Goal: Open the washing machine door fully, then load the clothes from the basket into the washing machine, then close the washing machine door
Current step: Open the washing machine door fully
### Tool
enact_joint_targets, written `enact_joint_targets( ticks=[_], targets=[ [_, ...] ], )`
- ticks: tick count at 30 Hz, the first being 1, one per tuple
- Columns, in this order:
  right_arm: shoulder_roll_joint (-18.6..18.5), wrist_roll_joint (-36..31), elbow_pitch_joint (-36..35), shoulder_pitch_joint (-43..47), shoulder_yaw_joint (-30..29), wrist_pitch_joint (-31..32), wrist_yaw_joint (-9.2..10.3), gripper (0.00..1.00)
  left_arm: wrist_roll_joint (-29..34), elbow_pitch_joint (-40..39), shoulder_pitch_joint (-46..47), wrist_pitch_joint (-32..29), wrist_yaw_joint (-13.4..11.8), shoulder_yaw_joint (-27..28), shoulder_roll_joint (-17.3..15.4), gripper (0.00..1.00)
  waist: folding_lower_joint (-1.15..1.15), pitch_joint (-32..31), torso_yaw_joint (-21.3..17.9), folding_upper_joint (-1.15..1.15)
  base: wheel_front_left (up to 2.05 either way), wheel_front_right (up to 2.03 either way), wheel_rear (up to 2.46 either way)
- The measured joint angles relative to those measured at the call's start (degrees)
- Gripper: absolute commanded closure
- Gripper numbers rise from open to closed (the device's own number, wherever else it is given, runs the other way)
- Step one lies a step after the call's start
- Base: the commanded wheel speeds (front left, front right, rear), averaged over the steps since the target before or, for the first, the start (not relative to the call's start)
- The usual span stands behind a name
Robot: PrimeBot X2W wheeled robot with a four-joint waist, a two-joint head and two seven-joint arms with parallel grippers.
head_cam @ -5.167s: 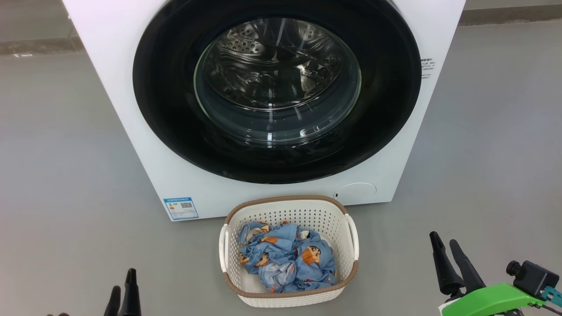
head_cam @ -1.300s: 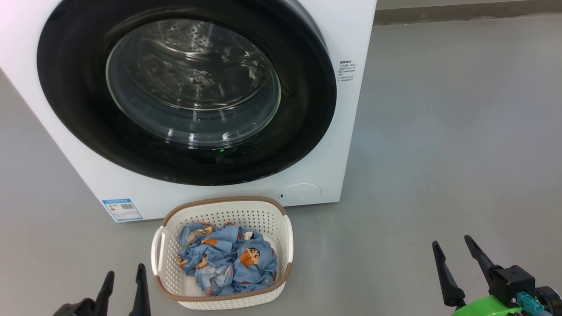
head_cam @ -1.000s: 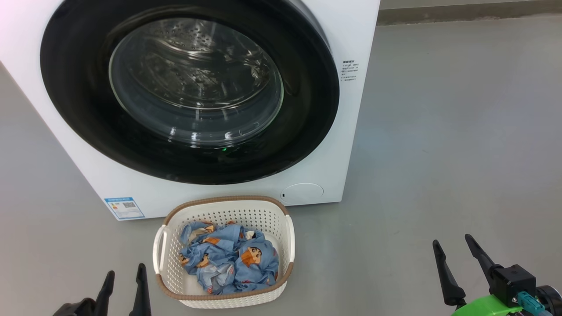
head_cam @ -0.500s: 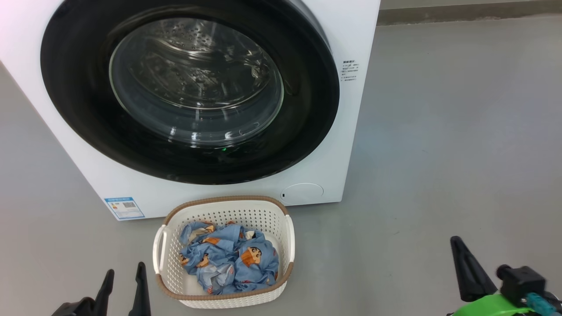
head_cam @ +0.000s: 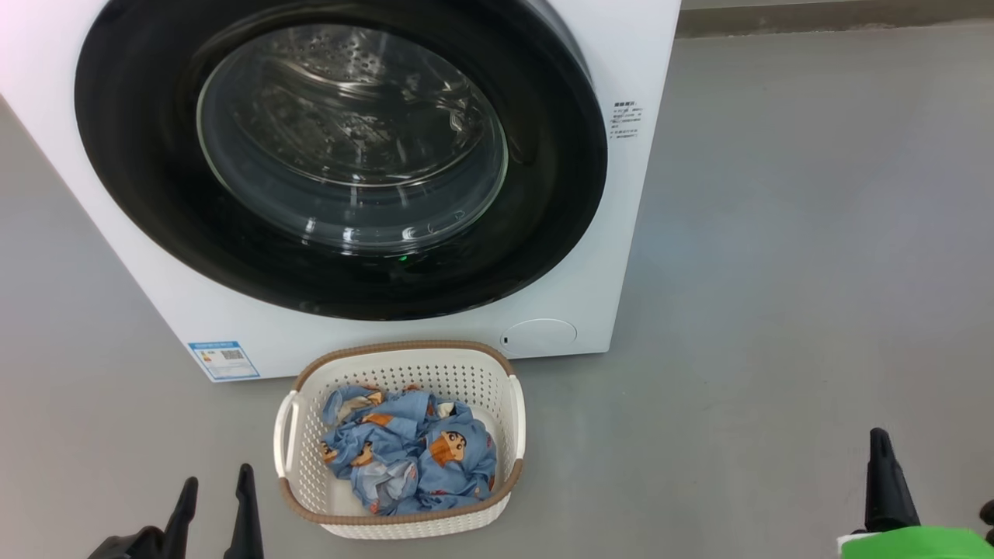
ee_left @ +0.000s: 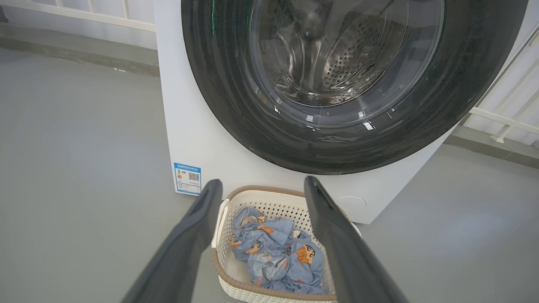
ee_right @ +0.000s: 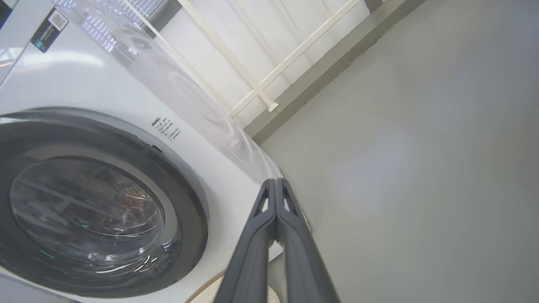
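Black door (head_cam: 349,140): closed, behind the basket (head_cam: 411,528).
Clothes (head_cam: 411,458): all in basket, none loaded.
Left end effector (head_cam: 218,475): released, left of basket.
Right end effector (head_cam: 878,436): clenched, empty, right of basket.

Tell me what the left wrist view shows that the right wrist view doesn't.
Left wrist view: the clothes heaped in the basket, the blue label sticker on the washing machine front, and the left hand, spread open. Right wrist view: the right hand, pressed shut and empty, small printed text on the machine's front, and its film-wrapped side. Both: the washing machine door, shut, with the steel drum behind its glass, and grey floor.
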State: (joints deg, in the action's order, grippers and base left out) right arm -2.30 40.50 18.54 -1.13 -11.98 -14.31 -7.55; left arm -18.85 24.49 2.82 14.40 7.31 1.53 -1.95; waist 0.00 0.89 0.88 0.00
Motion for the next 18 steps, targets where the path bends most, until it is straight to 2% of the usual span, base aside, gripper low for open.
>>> enact_joint_targets(
  ticks=[8,14,15,18],
  targets=[
    [-0.8,20.2,4.3,-1.6,-0.7,0.0,0.0,1.0,0.0,0.0,0.0,0.0,0.0,0.2,0.0,0.0,0.0,1.1,0.6,0.0,0.0,0.0,0.0],
    [-6.5,38.1,5.4,-4.4,1.5,1.2,0.0,1.0,0.0,-0.3,0.8,0.1,0.0,0.1,-0.1,0.0,0.0,3.0,1.1,0.0,0.0,0.0,0.0],
    [-6.5,38.1,5.4,-4.4,1.5,1.2,0.0,1.0,0.0,-0.3,0.8,0.1,0.0,0.1,-0.1,0.0,0.0,3.0,1.1,0.0,0.0,0.0,0.0],
    [-8.8,43.8,5.4,-5.7,0.3,3.1,0.0,1.0,-0.1,-0.7,1.8,0.1,0.0,-0.1,-0.3,0.0,0.0,4.4,1.4,0.0,0.0,0.0,0.0]
  ],
)
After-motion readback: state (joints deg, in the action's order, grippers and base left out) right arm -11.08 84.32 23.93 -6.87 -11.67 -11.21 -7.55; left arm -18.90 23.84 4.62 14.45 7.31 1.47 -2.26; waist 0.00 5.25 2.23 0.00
